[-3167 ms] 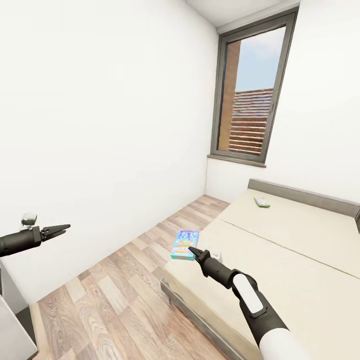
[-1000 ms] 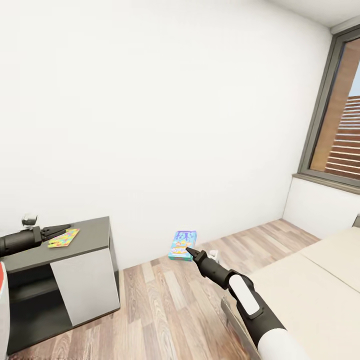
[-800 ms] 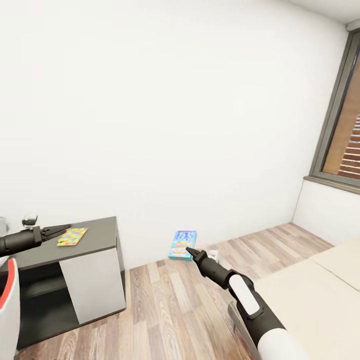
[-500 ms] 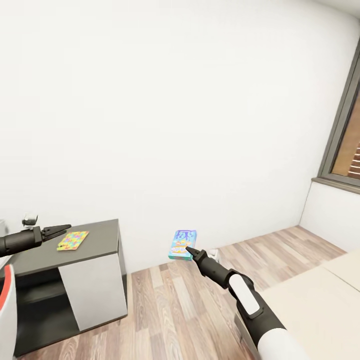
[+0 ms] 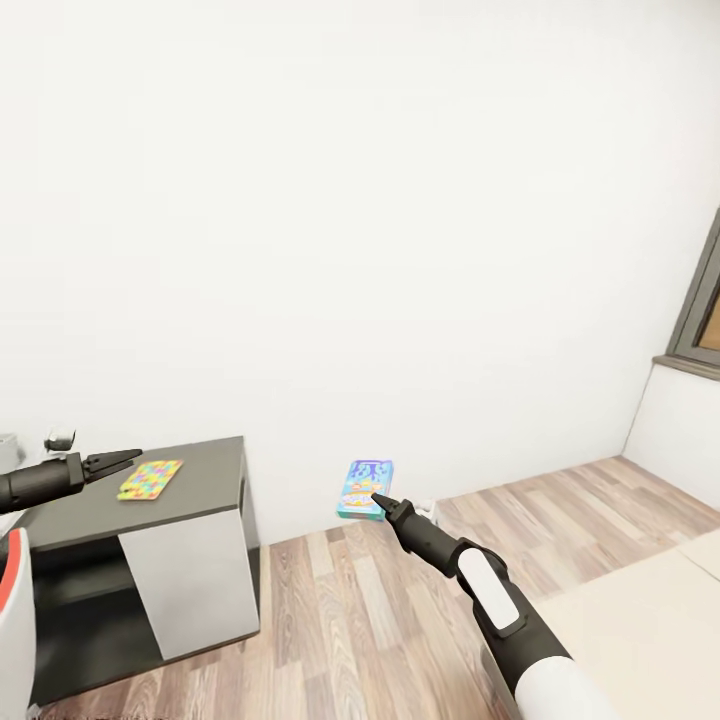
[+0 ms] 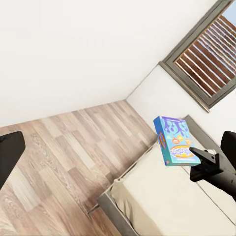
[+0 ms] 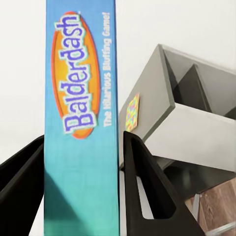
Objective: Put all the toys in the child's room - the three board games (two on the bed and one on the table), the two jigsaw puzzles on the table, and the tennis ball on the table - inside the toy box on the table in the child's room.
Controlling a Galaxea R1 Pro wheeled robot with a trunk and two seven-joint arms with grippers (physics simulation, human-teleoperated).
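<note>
While the right claw [image 5: 380,499] is clamped on the blue board game [image 5: 366,489] in mid-air, unboxed, a jigsaw puzzle [image 5: 149,479] lies near the empty, open left claw [image 5: 132,457]

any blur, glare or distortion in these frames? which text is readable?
Head view: sharp, flat even light, no glare; wide-angle stretch on the right arm near the frame edge.
Right wrist view: blue board game close, "Balderdash" readable, fingers dark, soft shadow low on the box.
Left wrist view: box title soft but readable.
</note>
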